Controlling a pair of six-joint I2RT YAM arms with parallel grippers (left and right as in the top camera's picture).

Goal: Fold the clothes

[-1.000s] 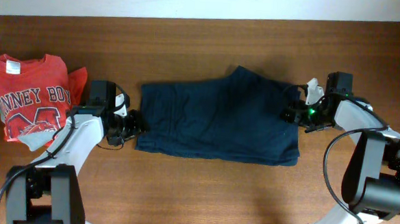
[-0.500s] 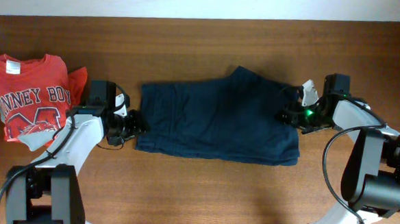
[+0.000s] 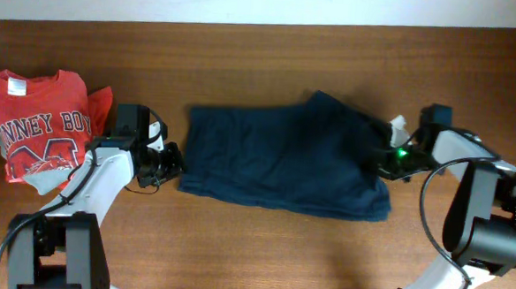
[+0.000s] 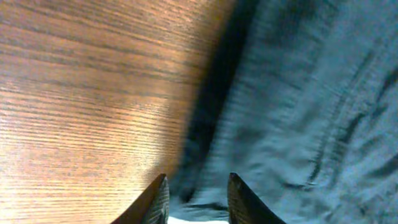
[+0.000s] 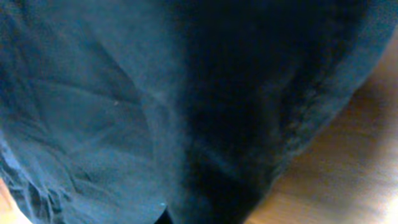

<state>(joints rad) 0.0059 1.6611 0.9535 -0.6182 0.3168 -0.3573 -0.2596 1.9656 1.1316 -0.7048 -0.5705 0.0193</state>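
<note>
Brown wood-grain table (image 3: 271, 65) fills nearly all of overhead view, grain running left-right, reddish-brown w/ some lighter streaks. A narrow white strip (image 3: 248, 2) runs along the top beyond the table's far edge; can't tell if wall or floor. Light soft & even from above, shadows on the wood short and faint; left wrist view shows the table (image 4: 81, 93) close up w/ fine parallel grain and a pale warm glare patch at lower left, and right wrist view gets only a blurred bit of wood at lower right.
</note>
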